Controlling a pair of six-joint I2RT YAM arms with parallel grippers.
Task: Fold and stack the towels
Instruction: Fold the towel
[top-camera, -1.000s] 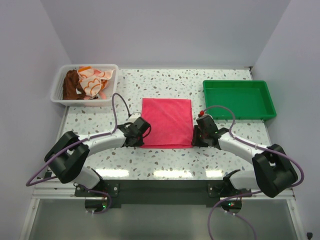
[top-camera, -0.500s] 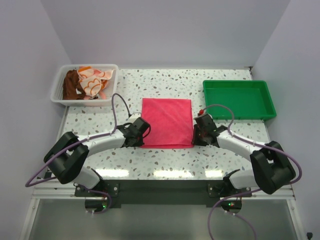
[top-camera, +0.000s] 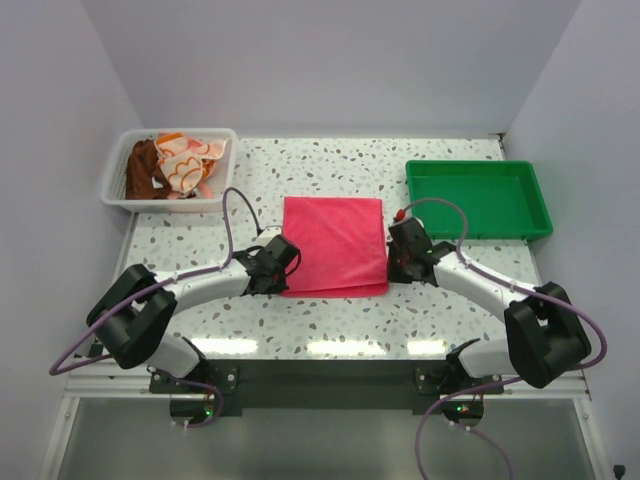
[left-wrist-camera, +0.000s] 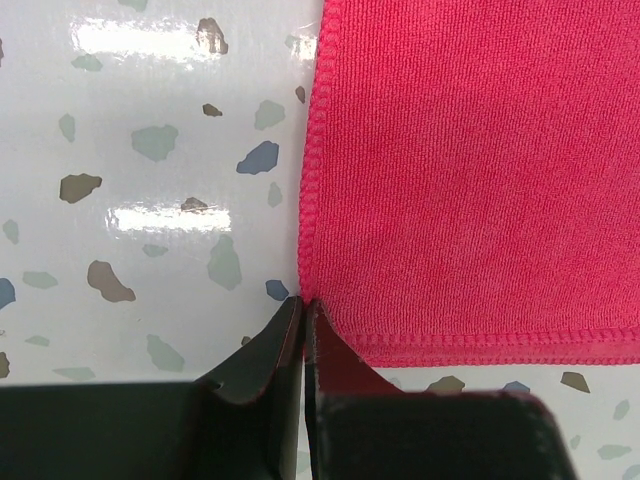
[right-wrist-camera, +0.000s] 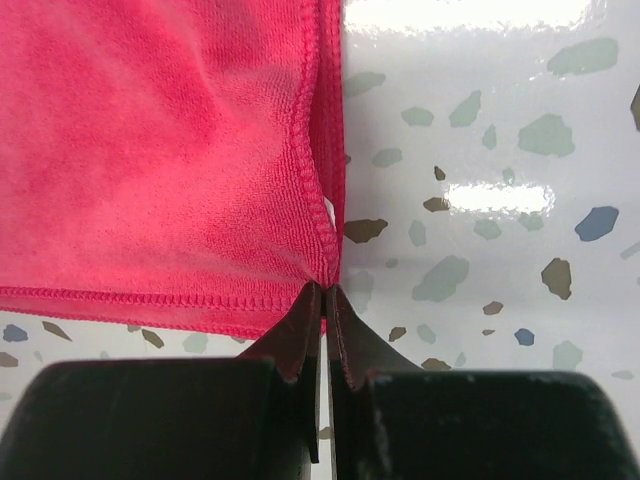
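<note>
Both your left gripper (left-wrist-camera: 303, 302) and right gripper (right-wrist-camera: 325, 290) pinch bottom corners of the soft, floppy hot pink cloth towel (top-camera: 333, 245).

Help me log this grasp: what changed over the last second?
Both grippers closed: the left gripper and right gripper now pinch the near corners of the hot pink towel. The right one also edged forward, ruffling its corner. The rest of the towel, the white basket and the green tray stayed put.

walls (top-camera: 330, 60): plain pale lilac | table (top-camera: 330, 160): white speckled terrazzo, glossy | light: overhead glare strips (top-camera: 335, 347)
</note>
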